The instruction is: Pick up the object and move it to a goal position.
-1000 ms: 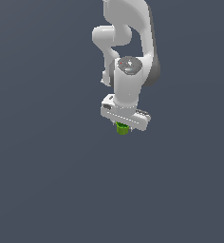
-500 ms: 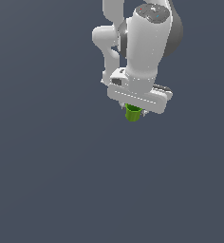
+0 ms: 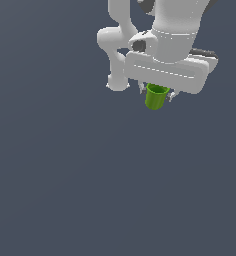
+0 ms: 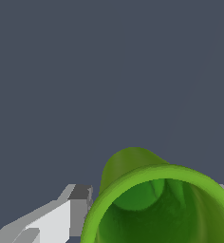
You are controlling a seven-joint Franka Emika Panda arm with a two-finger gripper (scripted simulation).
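Observation:
The object, a small bright green cup, hangs under my white gripper, high in the exterior view and a little to its right. The fingers are mostly hidden behind the hand and the cup; they are shut on the cup. In the wrist view the cup fills the near corner with its hollow inside facing the camera, and one white and grey finger presses against its side. The second finger barely shows at the frame's edge. No goal marker is in view.
A plain dark grey surface lies all around and below the cup. The arm's white links rise behind the hand.
The arm has risen and come closer to the camera, carrying the green cup with it toward the exterior view's right. The cup stays held between the fingers.

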